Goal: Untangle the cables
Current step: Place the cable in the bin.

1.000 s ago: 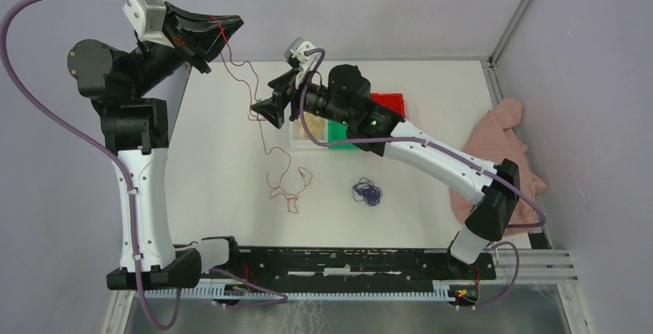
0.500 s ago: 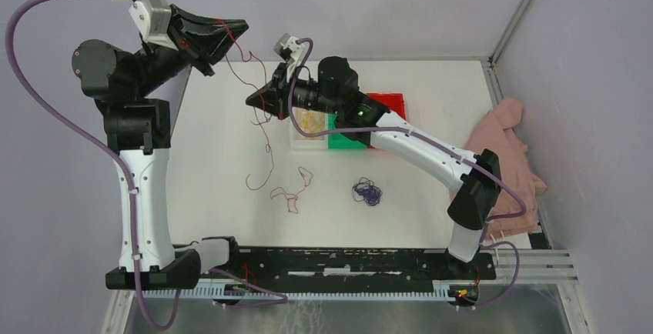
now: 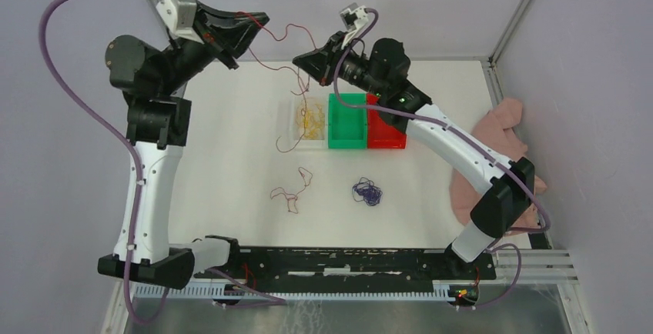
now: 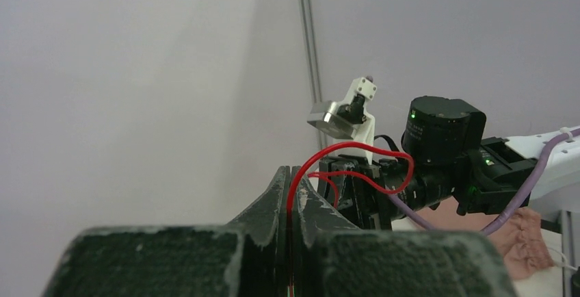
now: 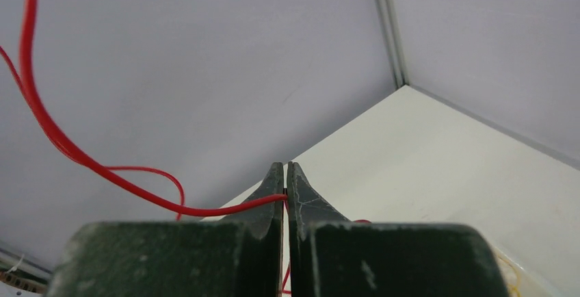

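Red cable [image 3: 286, 32] hangs in the air over the far side of the table [image 3: 231, 165], strung between my two grippers. Its long run goes left to right, wavy rather than taut, from my left gripper [image 3: 264, 20] to my right gripper [image 3: 300, 61]. Both pairs of fingers are pressed together and pinch it. In the left wrist view the cable [image 4: 342, 146] arches up out of the closed left gripper [image 4: 290, 174]. In the right wrist view the cable [image 5: 226, 208] comes in from the left to the closed right gripper [image 5: 285, 174].

Below my right gripper a tail drops toward the table and ends in a loop just left of a clear tray [image 3: 322, 138]. Both wrist views show mostly wall, so I cannot make out the cable's ends. A reddish loop [image 3: 289, 194] lies flat nearer my bases; I cannot tell whether it joins the held strand. To its right, apart from it, sits a blue-purple cable [image 3: 367, 192] in a small bundle.

A yellow cable [image 3: 310, 122] lies bunched inside the clear tray. A green bin [image 3: 346, 146] stands just beside the tray, with a red bin [image 3: 389, 144] against its right wall. My right arm covers the red bin's far part and some of a pink cloth [image 3: 504, 126] at the table's right edge.
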`<state>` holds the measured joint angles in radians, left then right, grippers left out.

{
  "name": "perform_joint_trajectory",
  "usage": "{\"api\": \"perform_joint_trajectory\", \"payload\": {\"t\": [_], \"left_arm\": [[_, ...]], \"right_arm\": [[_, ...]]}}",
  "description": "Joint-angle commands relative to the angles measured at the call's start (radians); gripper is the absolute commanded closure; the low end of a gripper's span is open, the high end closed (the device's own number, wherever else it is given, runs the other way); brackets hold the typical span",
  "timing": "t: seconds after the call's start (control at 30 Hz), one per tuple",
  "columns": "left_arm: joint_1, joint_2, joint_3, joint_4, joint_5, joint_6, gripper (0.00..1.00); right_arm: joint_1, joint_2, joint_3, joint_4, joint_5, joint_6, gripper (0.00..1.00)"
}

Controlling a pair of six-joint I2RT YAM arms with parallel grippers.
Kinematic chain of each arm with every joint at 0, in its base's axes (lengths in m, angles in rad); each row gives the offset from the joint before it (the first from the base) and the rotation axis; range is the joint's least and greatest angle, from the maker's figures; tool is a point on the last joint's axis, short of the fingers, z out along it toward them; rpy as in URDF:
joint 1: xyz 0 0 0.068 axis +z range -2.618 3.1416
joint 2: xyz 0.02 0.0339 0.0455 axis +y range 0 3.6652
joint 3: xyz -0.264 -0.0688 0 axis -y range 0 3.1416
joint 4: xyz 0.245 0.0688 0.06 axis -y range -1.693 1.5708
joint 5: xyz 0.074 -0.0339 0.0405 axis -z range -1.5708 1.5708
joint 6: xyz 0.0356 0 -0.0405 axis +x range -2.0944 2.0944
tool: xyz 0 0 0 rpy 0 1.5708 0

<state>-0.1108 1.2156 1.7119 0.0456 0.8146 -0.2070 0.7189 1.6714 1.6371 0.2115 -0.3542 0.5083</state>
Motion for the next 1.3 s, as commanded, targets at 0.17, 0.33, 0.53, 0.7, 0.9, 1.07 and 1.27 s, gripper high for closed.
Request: {"api": "perform_joint_trajectory", "payload": {"t": [0.17,0.33,0.53,0.7,0.9,1.07,1.27], "left_arm": [[-0.316,0.201,0.124,-0.111,-0.273,0.195,0.97],[-0.435,0.415,0.377,-0.193,-0.322,0.246,0.97],[-0.529,0.659,0.726,-0.197,-0.335,0.280,0.97],[-0.544,0.752,0.744,-0.104,-0.354,0.283,0.97],[-0.544,0.825,0.695,-0.023,-0.354,0.261,0.97],[-0.542,0.890,0.674,0.040,-0.366,0.245,0.97],[-0.543,0.975,0.702,0.050,-0.341,0.221,0.97]], "right_arm": [[-0.128,-0.228,-0.164,0.053,0.067,-0.030,1.00],[-0.207,-0.306,-0.225,-0.022,0.130,-0.119,1.00],[-0.324,-0.352,-0.290,-0.038,0.178,-0.136,1.00],[-0.416,-0.342,-0.313,-0.023,0.183,-0.134,1.00],[-0.496,-0.276,-0.355,0.042,0.163,-0.077,1.00],[-0.528,-0.213,-0.399,0.104,0.165,-0.052,1.00],[-0.551,-0.176,-0.412,0.075,0.212,-0.092,1.00]]}}
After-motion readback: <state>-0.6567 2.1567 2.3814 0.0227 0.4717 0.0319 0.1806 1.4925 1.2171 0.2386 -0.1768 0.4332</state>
